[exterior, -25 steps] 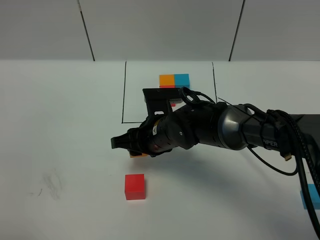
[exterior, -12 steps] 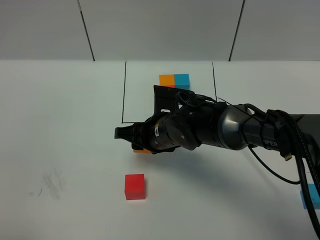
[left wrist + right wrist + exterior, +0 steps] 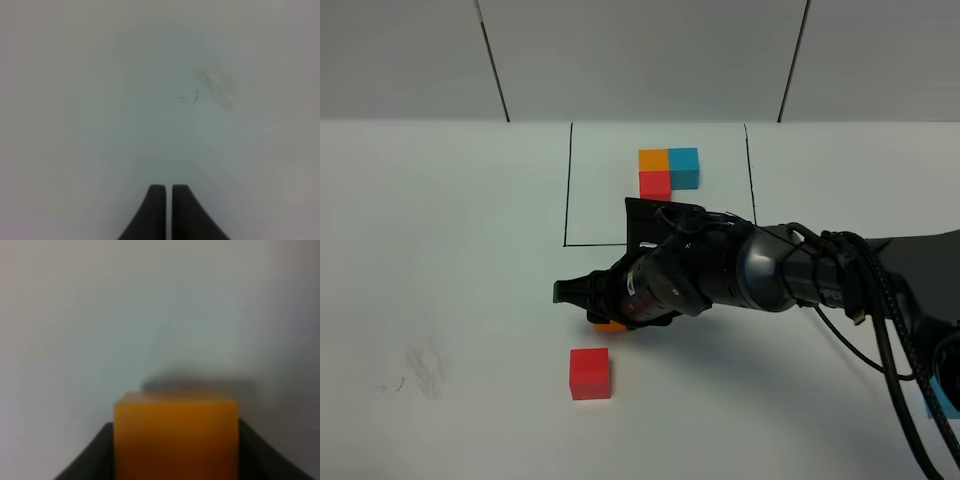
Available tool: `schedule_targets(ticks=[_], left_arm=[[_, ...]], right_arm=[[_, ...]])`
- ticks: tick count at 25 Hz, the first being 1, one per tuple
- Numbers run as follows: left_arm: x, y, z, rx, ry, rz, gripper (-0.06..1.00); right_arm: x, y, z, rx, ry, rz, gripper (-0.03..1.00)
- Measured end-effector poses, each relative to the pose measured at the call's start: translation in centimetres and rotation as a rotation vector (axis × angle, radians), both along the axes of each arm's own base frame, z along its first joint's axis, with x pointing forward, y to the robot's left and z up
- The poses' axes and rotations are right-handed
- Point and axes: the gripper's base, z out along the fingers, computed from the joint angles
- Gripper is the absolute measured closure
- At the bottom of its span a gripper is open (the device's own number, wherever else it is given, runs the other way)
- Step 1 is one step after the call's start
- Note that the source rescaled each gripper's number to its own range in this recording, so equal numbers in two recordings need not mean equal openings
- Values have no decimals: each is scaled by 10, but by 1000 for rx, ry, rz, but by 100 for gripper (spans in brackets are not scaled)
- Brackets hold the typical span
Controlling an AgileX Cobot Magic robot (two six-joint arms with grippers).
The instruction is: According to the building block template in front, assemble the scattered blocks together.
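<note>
Right arm point(image 3: 770, 272) stretched low across centre toward the left, right gripper point(image 3: 592, 302) clamped on orange cube point(image 3: 175, 435); left gripper point(image 3: 167, 212) fingers pressed together.

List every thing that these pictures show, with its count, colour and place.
template: one trio, orange, cyan and red cubes joined, inside the black frame, far side
red cube: one, red, loose, near side
orange cube: one, orange, between the jaws of the right gripper
cyan cube: one, cyan, right edge, mostly hidden by cables
table: one, white, faintly smudged
left gripper: one, black, shut, over bare table
right gripper: one, black, shut on the orange cube
</note>
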Motion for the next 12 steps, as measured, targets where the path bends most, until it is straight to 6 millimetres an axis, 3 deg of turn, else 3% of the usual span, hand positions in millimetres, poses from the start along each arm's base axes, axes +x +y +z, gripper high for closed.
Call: schedule_targets(ticks=[12], left_arm=[[0, 0, 0, 0, 0, 0, 94]], right_arm=[[-3, 5, -2, -11, -20, 33, 46]])
